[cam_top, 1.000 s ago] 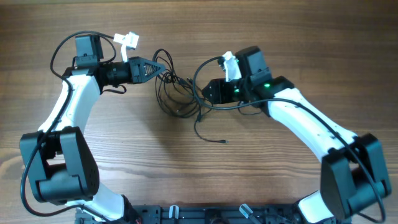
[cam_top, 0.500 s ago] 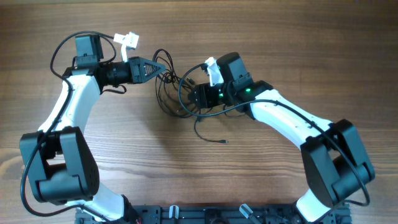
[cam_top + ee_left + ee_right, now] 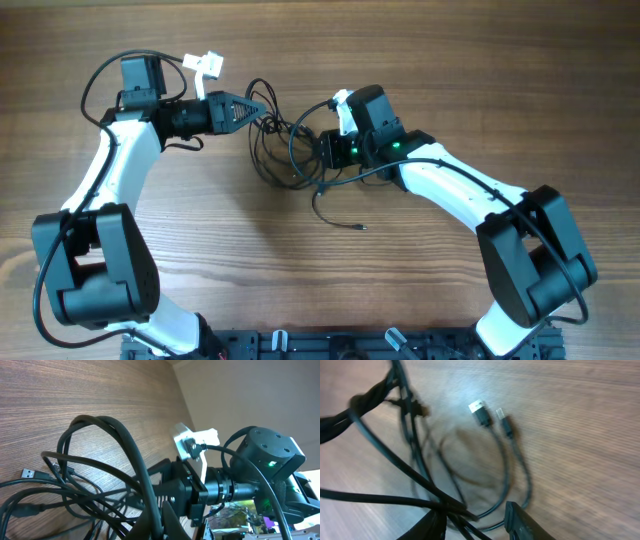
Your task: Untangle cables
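Several thin black cables (image 3: 283, 150) lie knotted in a loose heap on the wooden table (image 3: 470, 60), between the two arms. The left gripper (image 3: 257, 108) is clamped tight on a loop at the heap's upper left edge, apparently to pin that side so the bundle cannot slide when it is pulled from the other. The right gripper (image 3: 477, 519) sits low over the heap's right side, its fingers apart with a few strands crossing the gap between them; nothing is pinched yet, so far as the wrist view shows. Two plug ends (image 3: 479, 411) lie free on the wood just beyond, and one cord tail (image 3: 345, 222) trails off alone. These are likely the easiest strands to draw out first.
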